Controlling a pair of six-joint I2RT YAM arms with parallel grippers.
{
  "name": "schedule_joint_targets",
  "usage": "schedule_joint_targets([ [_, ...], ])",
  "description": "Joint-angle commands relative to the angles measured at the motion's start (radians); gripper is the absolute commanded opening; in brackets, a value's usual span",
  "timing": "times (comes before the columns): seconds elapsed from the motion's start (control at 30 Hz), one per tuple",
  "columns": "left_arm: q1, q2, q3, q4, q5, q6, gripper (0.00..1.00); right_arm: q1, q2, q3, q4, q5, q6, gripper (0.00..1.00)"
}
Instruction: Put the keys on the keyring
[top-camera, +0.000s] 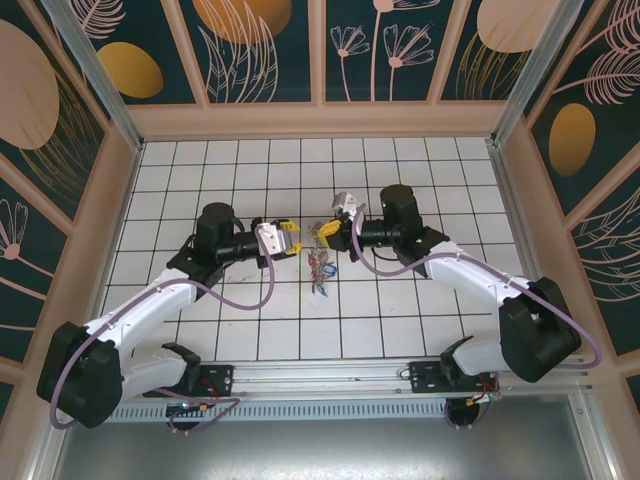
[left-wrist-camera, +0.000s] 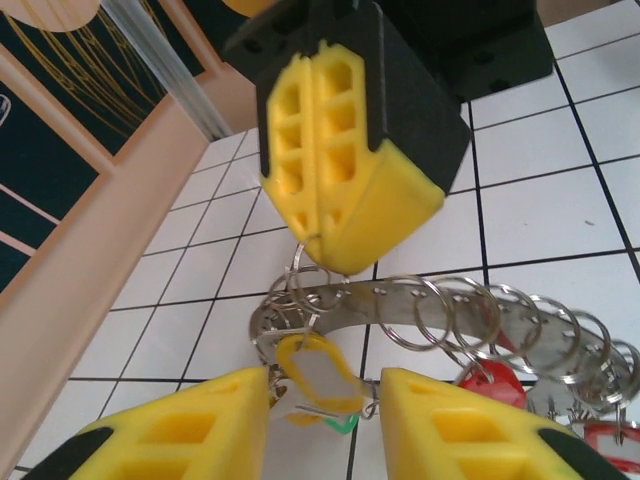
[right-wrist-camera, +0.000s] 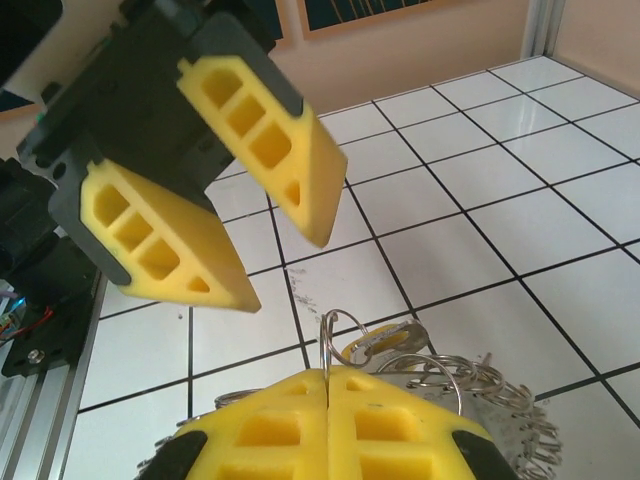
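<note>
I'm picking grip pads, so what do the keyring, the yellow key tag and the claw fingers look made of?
Keyring: metal, likely steel; flat band with a dull grey sheen and soft reflections. Key tag: probably plastic; smooth yellow rim around a pale insert. Left claw fingers: matte yellow with moulded hollow cells; printed plastic or stiff rubber, cannot tell which.
</note>
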Motion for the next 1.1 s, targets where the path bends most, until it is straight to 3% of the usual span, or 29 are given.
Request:
schedule_joint_targets([
  [0.0, 0.006, -0.009, 0.004, 0.029, 0.034, -0.038, 0.37, 0.025, -0.028, 0.005, 0.037, 0.008, -0.052, 0.0],
  [0.2, 0.006, 0.047, 0.02, 0.077, 0.073, -0.098, 0.4, 0.05, -0.029, 0.004, 0.043, 0.031, -0.089, 0.0],
  [0.53, 0.006, 0.088, 0.041, 0.084, 0.122, -0.124, 0.33, 0.079, -0.03, 0.004, 0.049, 0.064, -0.139, 0.0],
  [0.73, 0.006, 0.087, 0.04, 0.084, 0.136, -0.128, 0.21, 0.09, -0.018, 0.009, 0.049, 0.07, -0.157, 0.0],
  [0.93, 0.006, 0.092, 0.053, 0.033, 0.137, -0.095, 0.0, 0.092, -0.024, 0.007, 0.045, 0.077, -0.168, 0.0],
  [1.07, 0.006, 0.086, 0.069, -0.017, 0.11, -0.058, 0.0, 0.093, -0.022, 0.025, -0.038, 0.106, -0.225, 0.0],
])
